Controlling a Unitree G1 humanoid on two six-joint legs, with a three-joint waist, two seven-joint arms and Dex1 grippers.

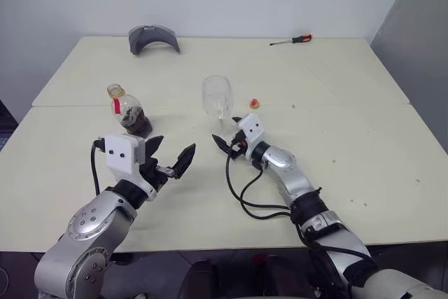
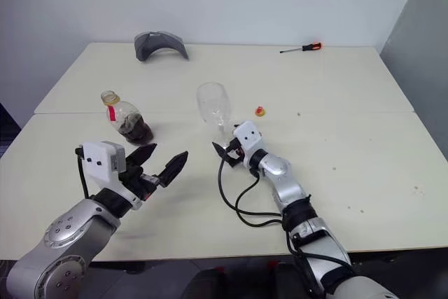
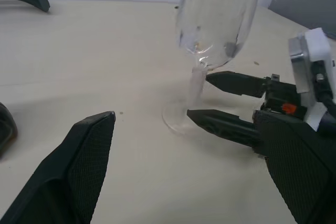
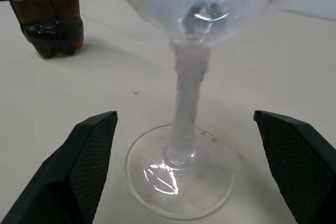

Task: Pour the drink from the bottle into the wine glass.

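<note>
Cream table (image 1: pixel 350 103): right gripper (image 1: pixel 227 138) spread at the wine glass (image 1: pixel 217 96) stem, mid-frame; left gripper (image 1: pixel 170 155) spread, empty. Next, probably fetching the bottle (image 1: pixel 129 111), centre-left.

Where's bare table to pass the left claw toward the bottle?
Bare table lies between the bottle and the wine glass, and behind both up to the grey object and screwdriver. Crowded: around the glass foot, where the open right claw sits, with the cap beside.
</note>
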